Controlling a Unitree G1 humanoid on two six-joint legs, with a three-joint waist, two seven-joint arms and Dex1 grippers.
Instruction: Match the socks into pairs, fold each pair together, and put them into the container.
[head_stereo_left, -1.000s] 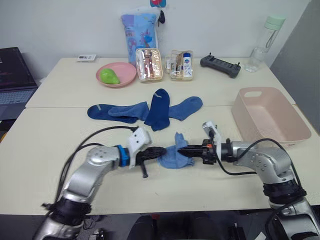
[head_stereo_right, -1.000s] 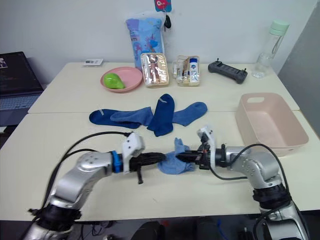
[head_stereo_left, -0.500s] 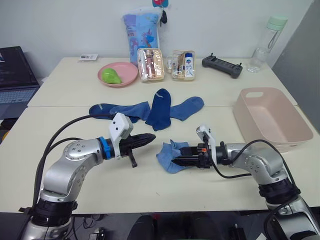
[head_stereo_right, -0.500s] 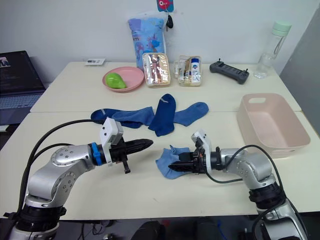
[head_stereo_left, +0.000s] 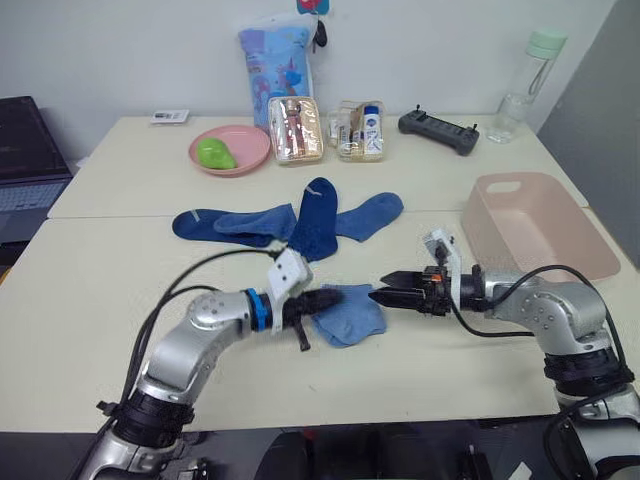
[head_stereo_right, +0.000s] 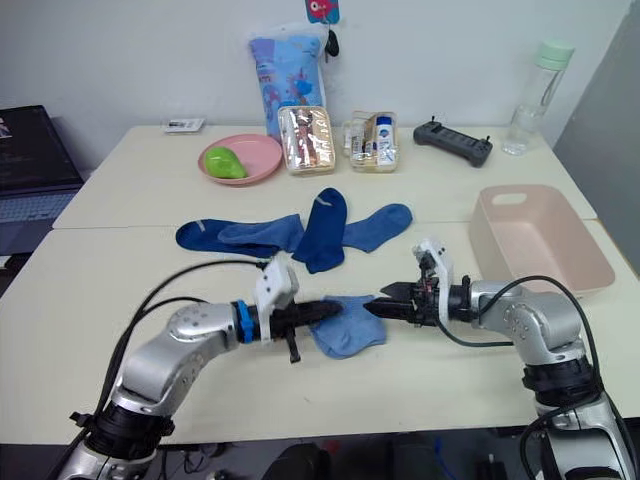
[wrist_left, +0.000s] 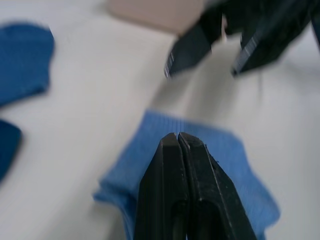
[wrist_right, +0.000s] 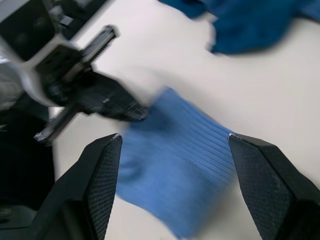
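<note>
Medium-blue ribbed knit: we see one folded sock (head_stereo_left: 350, 313) lying flat on the cream counter (head_stereo_left: 90, 290), between the two hands, edges a bit rumpled. Left hand (head_stereo_left: 326, 301) is clenched, fingers pressed together, tip above the sock's left part; in the left wrist view the closed fingers (wrist_left: 182, 165) sit over the fabric. No cloth is pinched. Right hand (head_stereo_left: 385, 297) is released, fingers spread wide in its wrist view, tip just beside the sock's right edge, not gripping it.

Remaining socks (head_stereo_left: 290, 220) lie in an overlapping row farther back on the counter: dark navy, medium blue, one with a pale cuff mark. Pale pink container (head_stereo_left: 530, 230) sits at the right, well apart from the folded sock, nothing visible inside.
</note>
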